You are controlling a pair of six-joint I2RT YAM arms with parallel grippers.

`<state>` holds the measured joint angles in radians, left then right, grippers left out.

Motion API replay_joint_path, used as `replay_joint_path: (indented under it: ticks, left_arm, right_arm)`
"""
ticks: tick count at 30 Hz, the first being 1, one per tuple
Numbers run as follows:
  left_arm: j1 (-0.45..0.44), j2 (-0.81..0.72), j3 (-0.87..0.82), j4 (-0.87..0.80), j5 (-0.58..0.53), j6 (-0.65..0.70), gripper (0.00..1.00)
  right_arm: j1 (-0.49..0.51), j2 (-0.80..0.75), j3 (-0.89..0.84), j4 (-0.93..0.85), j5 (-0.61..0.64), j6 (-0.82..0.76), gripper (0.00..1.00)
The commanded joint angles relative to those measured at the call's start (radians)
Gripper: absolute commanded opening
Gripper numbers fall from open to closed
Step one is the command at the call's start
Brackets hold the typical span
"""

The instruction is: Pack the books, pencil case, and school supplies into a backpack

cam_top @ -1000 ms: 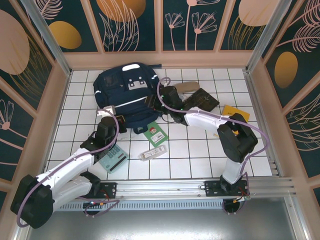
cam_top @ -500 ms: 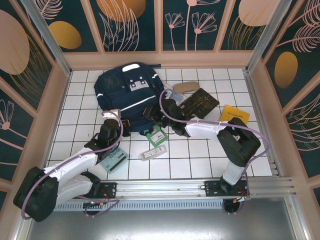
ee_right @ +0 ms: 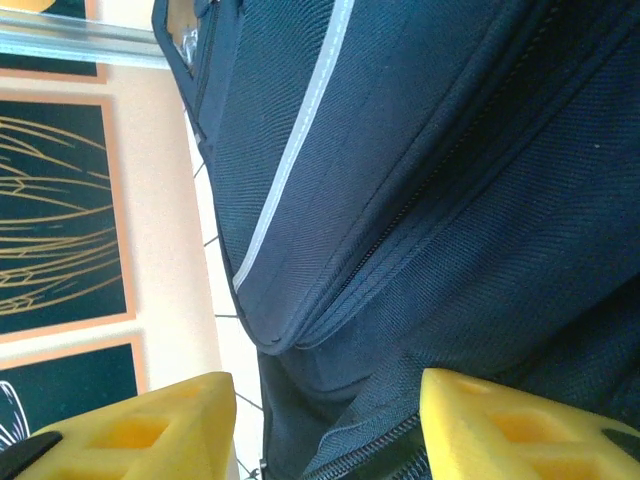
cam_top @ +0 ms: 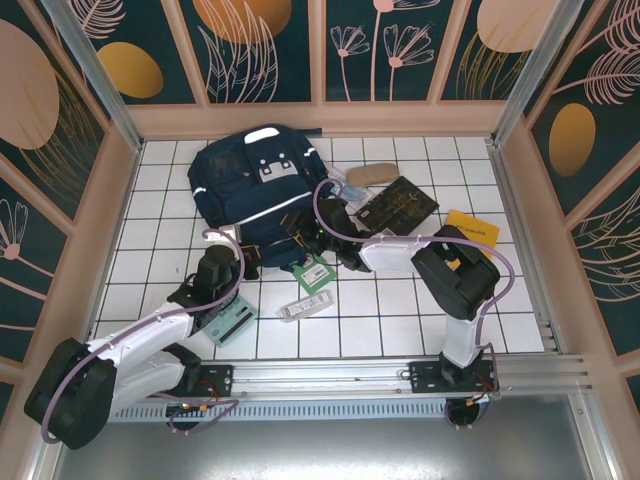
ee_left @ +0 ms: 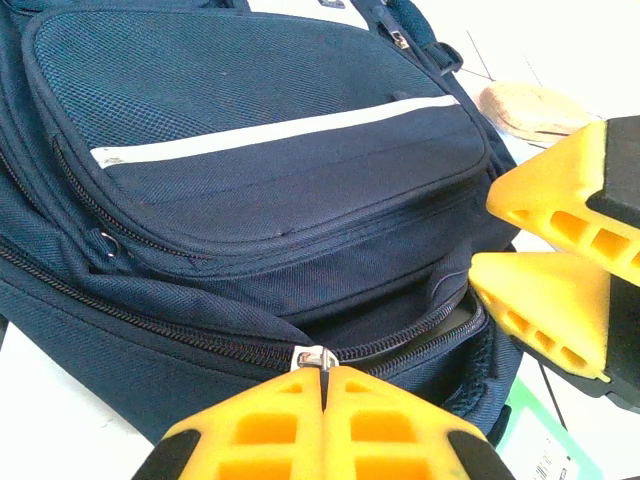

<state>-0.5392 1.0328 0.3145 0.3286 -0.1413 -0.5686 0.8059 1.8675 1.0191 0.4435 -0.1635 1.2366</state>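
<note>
Backpack [cam_top: 250, 185], navy, lies flat on the white-tiled tabletop [cam_top: 400, 310], its main zip partly open along the near edge. Left gripper [ee_left: 322, 385] is closed, with the metal zipper pull [ee_left: 316, 357] nipped at its tips. A second ago it stood off the backpack's near-left corner; it now sits at that corner. Right gripper [cam_top: 300, 232] has its jaws apart and holds nothing. It has come from the backpack's right side to the near-right corner, at the end of the zip opening, with its yellow fingers [ee_left: 545, 300] just beside the gap. Its jaws stand a little wider than a second ago. The other items have not moved:
- Small green book [cam_top: 312, 272] lies just off the backpack's near-right corner.
- White-grey bar [cam_top: 305, 305] lies nearer than that book.
- Mint calculator [cam_top: 228, 322] lies well off the backpack's near-left, beside the left arm.
- Pencil case [cam_top: 370, 175], tan, lies just right of the backpack.
- Dark brown book [cam_top: 402, 205] lies nearer than the pencil case, to its right.
- Yellow-orange book [cam_top: 470, 228] lies farthest right.
</note>
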Motion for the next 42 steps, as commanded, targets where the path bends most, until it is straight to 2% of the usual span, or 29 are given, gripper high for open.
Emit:
replay_joint_path:
  ticks: [1, 6, 18, 20, 23, 24, 25, 30, 34, 38, 42]
  left_arm:
    - [-0.003, -0.01, -0.009, 0.079, 0.026, 0.0, 0.0]
    - [-0.004, -0.002, -0.012, 0.095, 0.044, 0.004, 0.0]
    - [-0.005, 0.019, -0.015, 0.122, 0.087, 0.016, 0.0]
    - [-0.004, 0.019, -0.015, 0.126, 0.093, 0.018, 0.0]
    - [-0.004, 0.018, -0.017, 0.127, 0.097, 0.017, 0.0]
    - [-0.005, 0.015, -0.018, 0.127, 0.095, 0.018, 0.0]
    - [-0.004, 0.012, -0.018, 0.125, 0.091, 0.019, 0.0]
    - [-0.005, -0.031, -0.022, 0.109, 0.054, 0.012, 0.0]
    - [-0.004, -0.056, -0.023, 0.073, -0.031, -0.002, 0.0]
    - [-0.005, -0.075, -0.012, -0.026, -0.231, -0.045, 0.0]
    - [-0.004, -0.063, 0.01, -0.115, -0.365, -0.092, 0.0]
  right_arm:
    - [-0.009, 0.014, 0.007, -0.09, 0.056, 0.05, 0.53]
    - [-0.018, 0.035, 0.019, -0.138, 0.07, 0.062, 0.54]
    - [-0.03, 0.211, 0.229, -0.223, -0.02, 0.043, 0.55]
    - [-0.029, 0.225, 0.232, -0.217, -0.022, 0.038, 0.49]
    - [-0.028, 0.23, 0.228, -0.208, -0.024, 0.023, 0.22]
    - [-0.029, 0.225, 0.228, -0.202, -0.021, 0.01, 0.09]
    - [-0.03, 0.219, 0.231, -0.212, -0.011, -0.005, 0.0]
    - [-0.036, 0.143, 0.245, -0.273, 0.086, -0.127, 0.0]
    - [-0.058, 0.064, 0.247, -0.324, 0.168, -0.225, 0.0]
    - [-0.079, 0.027, 0.259, -0.369, 0.215, -0.296, 0.0]
    - [-0.113, -0.002, 0.227, -0.376, 0.219, -0.328, 0.0]
